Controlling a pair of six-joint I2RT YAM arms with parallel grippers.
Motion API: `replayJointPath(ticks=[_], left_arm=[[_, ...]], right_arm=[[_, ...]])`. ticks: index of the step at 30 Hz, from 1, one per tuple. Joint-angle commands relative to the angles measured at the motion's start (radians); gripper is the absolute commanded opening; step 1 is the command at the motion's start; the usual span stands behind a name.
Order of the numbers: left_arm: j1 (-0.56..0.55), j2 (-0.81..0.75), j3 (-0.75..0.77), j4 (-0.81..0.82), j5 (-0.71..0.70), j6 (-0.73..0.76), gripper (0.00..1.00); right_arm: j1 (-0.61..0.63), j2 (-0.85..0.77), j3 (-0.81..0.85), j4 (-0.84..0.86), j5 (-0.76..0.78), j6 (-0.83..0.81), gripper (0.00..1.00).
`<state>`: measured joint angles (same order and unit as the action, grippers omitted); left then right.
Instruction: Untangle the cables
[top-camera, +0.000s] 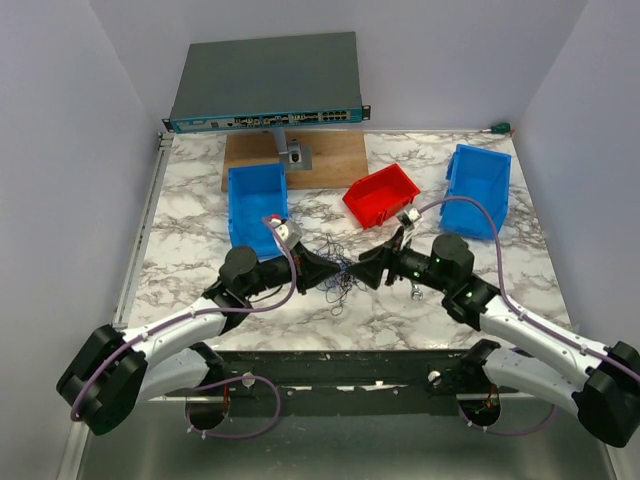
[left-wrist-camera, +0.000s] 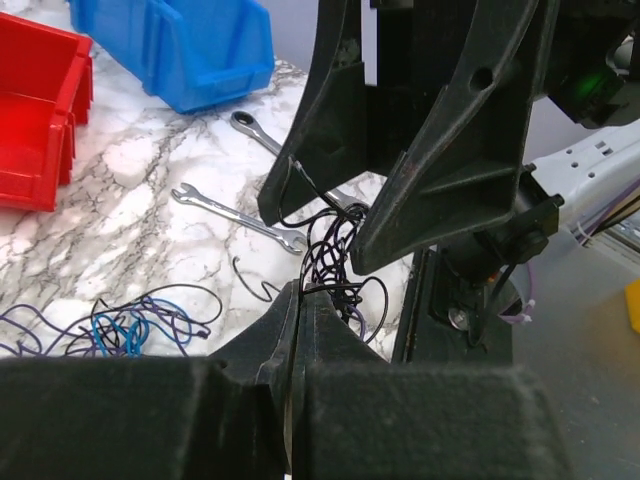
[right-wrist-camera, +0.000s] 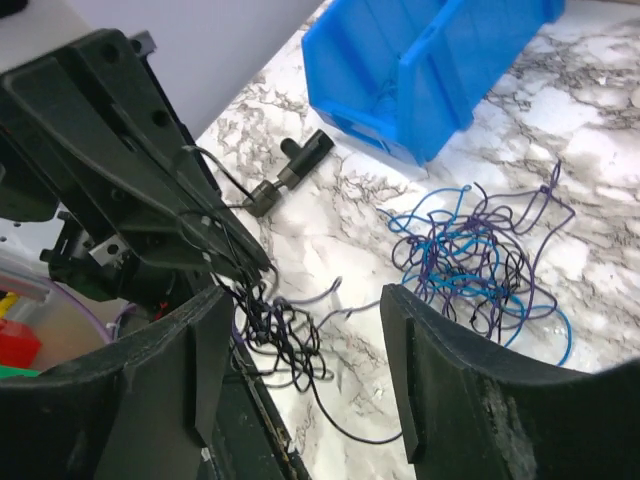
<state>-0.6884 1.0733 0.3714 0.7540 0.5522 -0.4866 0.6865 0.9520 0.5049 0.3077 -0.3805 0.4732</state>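
Note:
The cables are two thin tangles, one on the marble table and one held up above it. A black tangle (left-wrist-camera: 335, 250) hangs from my left gripper (left-wrist-camera: 298, 292), which is shut on one of its strands; the tangle also shows in the right wrist view (right-wrist-camera: 270, 325). A blue and purple tangle (right-wrist-camera: 480, 255) lies loose beside it and shows in the left wrist view (left-wrist-camera: 120, 325). My right gripper (right-wrist-camera: 307, 300) is open, its fingers either side of the black tangle and tip to tip with the left gripper (right-wrist-camera: 150, 200). From above, both grippers (top-camera: 335, 270) (top-camera: 362, 268) meet over the cables (top-camera: 330, 252).
Two silver wrenches (left-wrist-camera: 240, 215) (left-wrist-camera: 270, 135) lie just beyond the black tangle. A red bin (top-camera: 382, 195) and two blue bins (top-camera: 256, 205) (top-camera: 478, 188) stand behind. A small black tool (right-wrist-camera: 290, 175) lies near a blue bin. A wooden board (top-camera: 295, 158) and a network switch (top-camera: 268, 85) are at the back.

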Motion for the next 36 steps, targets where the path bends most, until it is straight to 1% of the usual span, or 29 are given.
replayJointPath(ticks=[1, 7, 14, 17, 20, 22, 26, 34, 36], left_arm=[[0.004, -0.04, -0.018, -0.022, -0.054, 0.046, 0.0], [0.004, -0.043, -0.02, -0.014, -0.032, 0.056, 0.0], [0.005, -0.021, -0.017, 0.017, 0.025, 0.05, 0.0], [0.004, -0.014, -0.019, 0.043, 0.058, 0.043, 0.0], [0.005, -0.01, -0.02, 0.061, 0.082, 0.041, 0.0], [0.004, -0.009, -0.02, 0.067, 0.092, 0.039, 0.0], [0.005, -0.006, -0.023, 0.086, 0.111, 0.034, 0.0], [0.006, 0.008, -0.008, 0.062, 0.112, 0.035, 0.0], [0.004, 0.014, -0.004, 0.059, 0.114, 0.036, 0.0]], right_arm=[[0.005, -0.05, -0.057, 0.024, 0.063, -0.023, 0.69], [0.005, -0.113, -0.1, -0.017, 0.07, -0.055, 0.7], [0.005, -0.148, -0.126, -0.025, -0.013, -0.059, 0.68], [0.005, -0.14, -0.129, -0.007, -0.063, -0.061, 0.67], [0.005, -0.12, -0.124, -0.001, -0.076, -0.065, 0.64], [0.005, -0.104, -0.123, 0.009, -0.091, -0.066, 0.6], [0.005, -0.072, -0.126, 0.044, -0.113, -0.056, 0.58], [0.005, -0.052, -0.123, 0.079, -0.123, -0.046, 0.56], [0.005, -0.052, -0.123, 0.078, -0.126, -0.046, 0.54]])
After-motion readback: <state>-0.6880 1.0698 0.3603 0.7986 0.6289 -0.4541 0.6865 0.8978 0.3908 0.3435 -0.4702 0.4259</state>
